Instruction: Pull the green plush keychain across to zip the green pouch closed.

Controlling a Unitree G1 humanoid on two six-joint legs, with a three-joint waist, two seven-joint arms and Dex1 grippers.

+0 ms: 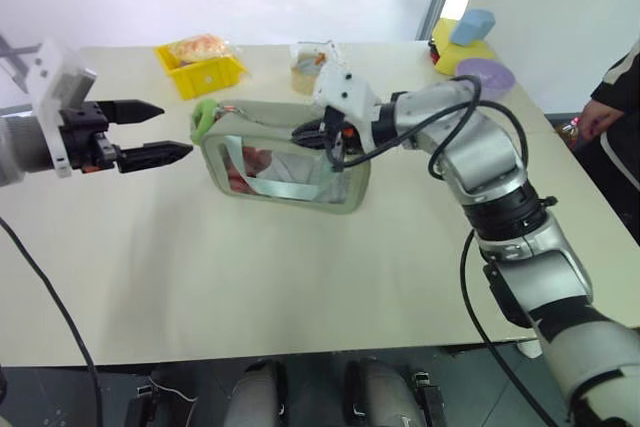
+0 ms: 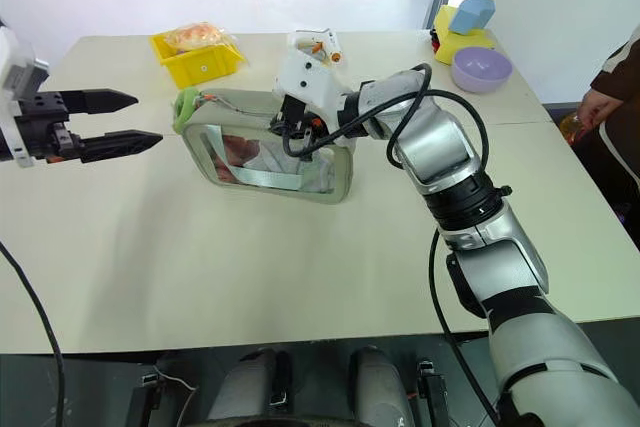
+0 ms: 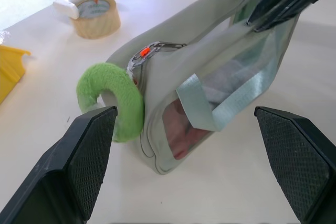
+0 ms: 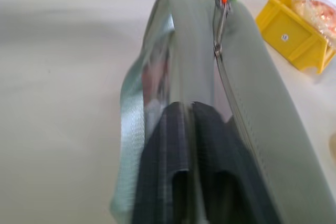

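The green pouch (image 1: 290, 162) stands upright on the table, clear window facing me, strap across its front. The green plush keychain (image 1: 203, 117) hangs at its left top corner, on the zipper pull with an orange tab (image 3: 143, 53). My left gripper (image 1: 175, 130) is open just left of the pouch, and the plush loop (image 3: 113, 98) lies beyond its fingertips, outside the gap. My right gripper (image 4: 190, 114) is shut on the pouch's top edge near the right end, pinching the fabric (image 4: 252, 108).
A yellow bin (image 1: 200, 69) with a wrapped snack stands behind the pouch. A tape roll with a glue gun (image 1: 310, 62) sits at the back centre. A purple bowl (image 1: 485, 77) and yellow and blue items (image 1: 462, 42) are back right. A person (image 1: 610, 97) stands at the right edge.
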